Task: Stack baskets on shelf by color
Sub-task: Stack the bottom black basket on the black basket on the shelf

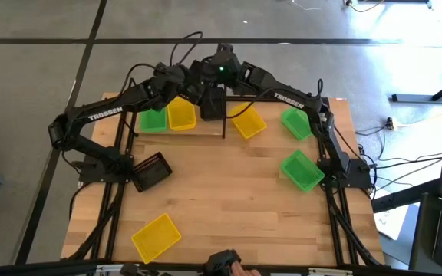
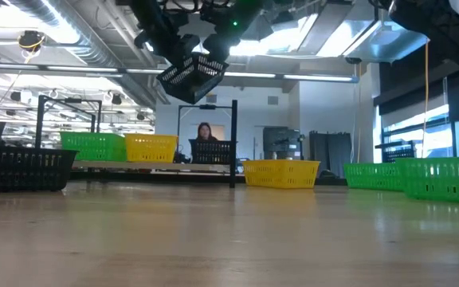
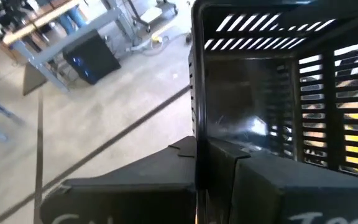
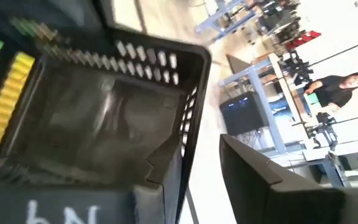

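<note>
Wooden tabletop (image 1: 229, 199) under bright workshop ceiling; left jaws clamp black basket (image 2: 191, 76), right jaws partly open.

shelf (image 1: 206, 126): 1 green basket (image 1: 153, 119) beside 1 yellow basket (image 1: 181, 115) at its left end, black basket (image 2: 211, 151) further right under both arms | airborne black basket (image 2: 191, 76) hangs over it | table centre (image 1: 229, 184): bare, open passage | scattered obstacles: black basket left (image 1: 151, 171), yellow front-left (image 1: 156, 237), yellow (image 1: 249, 123) and 2 green right (image 1: 301, 170)
</note>
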Controlling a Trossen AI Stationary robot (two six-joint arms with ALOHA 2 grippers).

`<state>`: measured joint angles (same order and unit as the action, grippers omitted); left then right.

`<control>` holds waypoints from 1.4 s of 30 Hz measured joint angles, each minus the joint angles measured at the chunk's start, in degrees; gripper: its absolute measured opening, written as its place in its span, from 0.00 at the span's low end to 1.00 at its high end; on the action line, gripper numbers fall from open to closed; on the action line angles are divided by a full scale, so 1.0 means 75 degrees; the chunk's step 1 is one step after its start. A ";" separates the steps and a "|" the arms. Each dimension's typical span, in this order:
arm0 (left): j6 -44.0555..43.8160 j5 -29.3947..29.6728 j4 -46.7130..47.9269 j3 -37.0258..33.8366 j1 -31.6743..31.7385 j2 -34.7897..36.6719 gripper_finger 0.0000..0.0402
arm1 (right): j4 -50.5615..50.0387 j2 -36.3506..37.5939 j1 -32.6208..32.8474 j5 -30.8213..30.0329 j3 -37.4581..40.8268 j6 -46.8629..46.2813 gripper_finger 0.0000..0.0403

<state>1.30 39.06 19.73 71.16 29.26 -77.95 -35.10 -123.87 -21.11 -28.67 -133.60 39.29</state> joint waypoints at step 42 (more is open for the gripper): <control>-0.5978 -0.3086 0.0227 -0.0029 0.0715 -0.1364 0.00 | -0.3049 0.2277 0.1230 0.0034 -0.0073 -0.1891 0.28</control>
<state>-43.53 15.92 21.43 70.94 34.62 -88.18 -57.97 -106.79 -11.89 -28.41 -134.15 25.10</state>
